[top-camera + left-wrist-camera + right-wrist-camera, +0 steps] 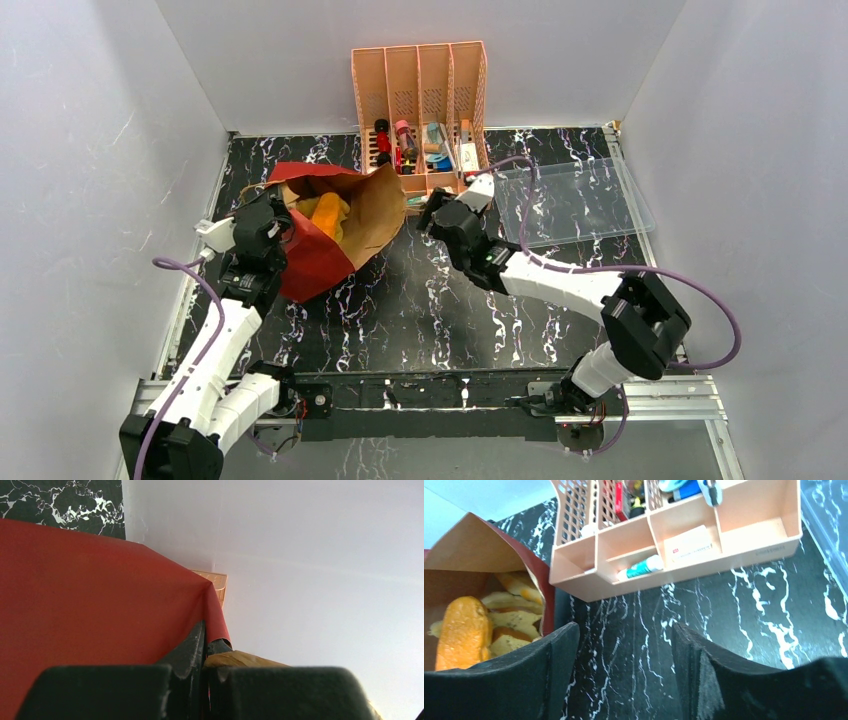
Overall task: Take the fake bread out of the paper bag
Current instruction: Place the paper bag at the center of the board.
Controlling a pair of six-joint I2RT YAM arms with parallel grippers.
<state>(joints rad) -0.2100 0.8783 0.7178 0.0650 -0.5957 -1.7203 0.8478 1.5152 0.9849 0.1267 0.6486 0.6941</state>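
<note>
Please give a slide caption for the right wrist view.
Open right gripper hovers beside paper bag of fake bread.

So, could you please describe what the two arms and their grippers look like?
The left arm and right arm match: white link shells with black joint housings. A purple cable loops along each. The left gripper and right gripper are black, with broad, matte, wedge-shaped fingers. No markings are legible.

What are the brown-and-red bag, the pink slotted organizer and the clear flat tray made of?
Brown-and-red bag: apparently matte paper, creased. Pink slotted organizer: likely rigid moulded plastic, perforated walls. Clear flat tray: probably thin glossy plastic, see-through with glare.
</note>
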